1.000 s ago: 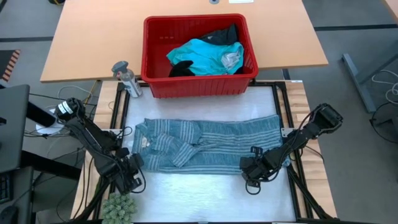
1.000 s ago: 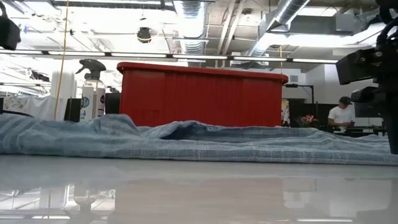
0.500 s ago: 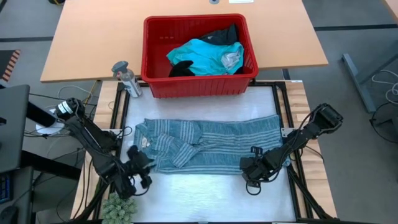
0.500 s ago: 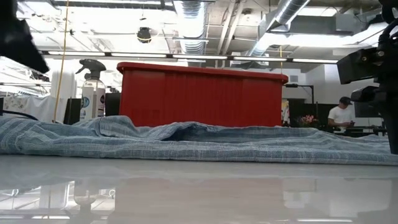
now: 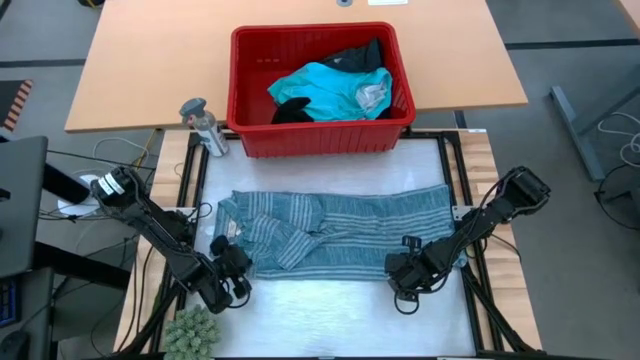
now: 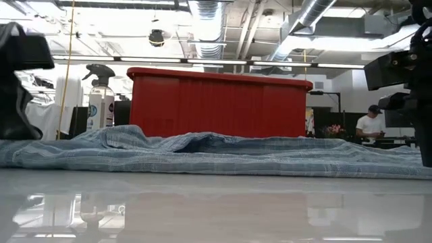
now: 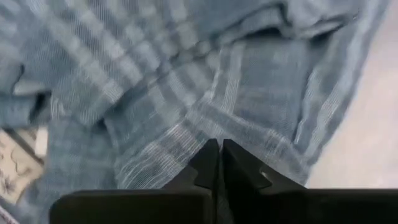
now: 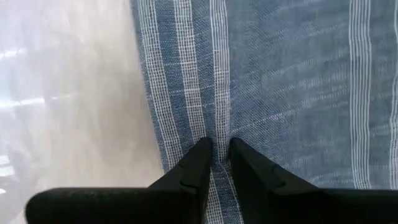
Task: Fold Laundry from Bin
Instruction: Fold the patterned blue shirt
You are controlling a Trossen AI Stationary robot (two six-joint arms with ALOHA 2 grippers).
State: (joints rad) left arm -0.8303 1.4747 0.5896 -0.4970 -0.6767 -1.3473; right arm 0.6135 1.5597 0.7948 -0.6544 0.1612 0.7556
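Note:
The blue-grey striped garment (image 5: 340, 228) of the laundry lies spread flat on the white table top, its long side running left to right. My left gripper (image 5: 236, 268) stands shut over the garment's near left part (image 7: 186, 99). My right gripper (image 5: 404, 264) is low at the near edge, toward the garment's right end, shut on the cloth. The red bin (image 5: 320, 138) stands at the far side, holding a turquoise garment (image 5: 325, 90) and black ones (image 5: 358, 55). My left gripper has its shut fingertips (image 7: 211, 155) right over the striped cloth; I cannot tell whether they touch it. My right gripper pinches the garment at its near hem (image 8: 219, 134) between its two fingertips, coming slanting down from the table's right. One layer or several, I cannot tell. The garment lies flat on the table.
A grey spray bottle (image 5: 203, 125) stands left of the bin. A green fuzzy thing (image 5: 190, 328) sits at the near left corner. Bare white table (image 5: 320, 310) lies nearer than the garment. A person (image 6: 370, 125) shows far off in the room.
My left gripper has gone from the near left corner toward the table's right and far side, onto the garment's near left part. The garment and my right gripper have kept still.

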